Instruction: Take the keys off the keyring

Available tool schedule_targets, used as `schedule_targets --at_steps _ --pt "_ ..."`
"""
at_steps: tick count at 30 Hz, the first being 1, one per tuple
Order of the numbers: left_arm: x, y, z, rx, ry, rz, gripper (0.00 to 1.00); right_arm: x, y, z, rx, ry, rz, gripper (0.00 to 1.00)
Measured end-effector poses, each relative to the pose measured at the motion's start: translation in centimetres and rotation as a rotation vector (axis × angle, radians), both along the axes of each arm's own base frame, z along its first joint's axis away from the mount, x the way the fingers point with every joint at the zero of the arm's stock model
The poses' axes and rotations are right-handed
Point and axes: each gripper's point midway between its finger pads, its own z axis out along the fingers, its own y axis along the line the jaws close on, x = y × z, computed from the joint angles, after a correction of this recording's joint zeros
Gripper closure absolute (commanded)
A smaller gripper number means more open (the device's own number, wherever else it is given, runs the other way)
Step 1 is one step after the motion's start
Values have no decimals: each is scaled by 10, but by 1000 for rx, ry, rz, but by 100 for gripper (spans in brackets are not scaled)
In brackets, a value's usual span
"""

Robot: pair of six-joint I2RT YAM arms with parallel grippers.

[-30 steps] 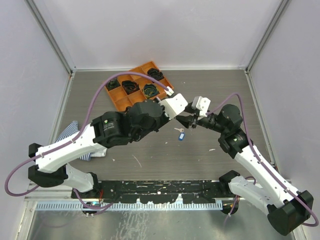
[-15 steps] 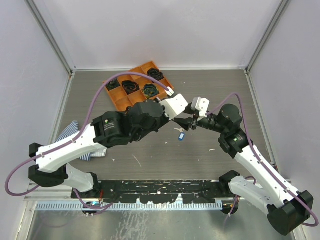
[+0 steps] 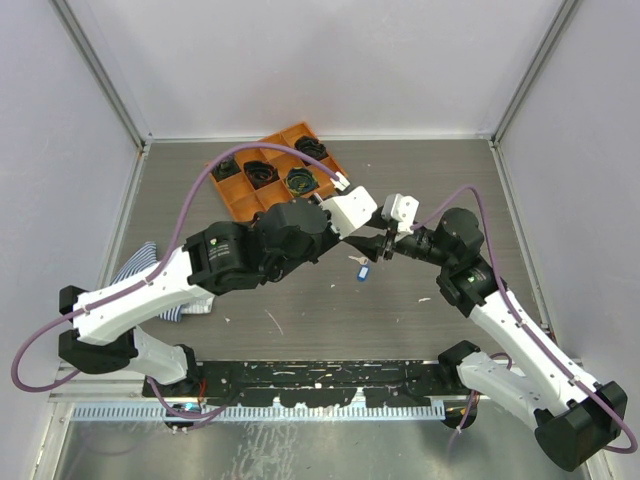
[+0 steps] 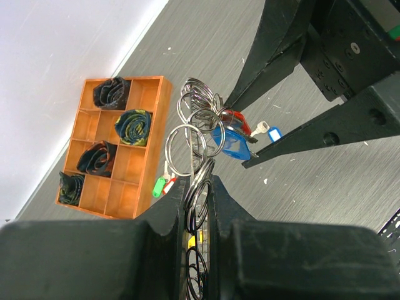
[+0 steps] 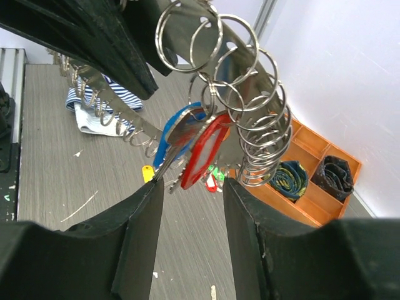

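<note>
L gripper (image 3: 364, 231) in from 9 o'clock, clamped on keyring (image 4: 193, 127), R gripper (image 5: 192, 187) from 3, jaws part-open, holding nothing, keys (image 5: 194, 147) at their 12.

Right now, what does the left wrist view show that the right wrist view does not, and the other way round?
Only the left wrist view shows a loose key with a blue tag, lying on the table. Only the right wrist view shows the striped cloth. Both show the keyring with its blue key and red key, and the orange tray, which the right wrist view shows only in part.
</note>
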Motion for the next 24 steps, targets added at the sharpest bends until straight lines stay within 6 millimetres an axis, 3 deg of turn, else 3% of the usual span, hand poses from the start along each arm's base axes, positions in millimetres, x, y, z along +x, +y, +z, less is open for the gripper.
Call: schedule_targets --at_steps 15,24 --pt "0 0 -2 3 8 3 100 7 -5 11 4 -13 -56 71" --pt "-1 -1 -6 -13 28 15 100 5 -4 8 -1 3 -43 71"
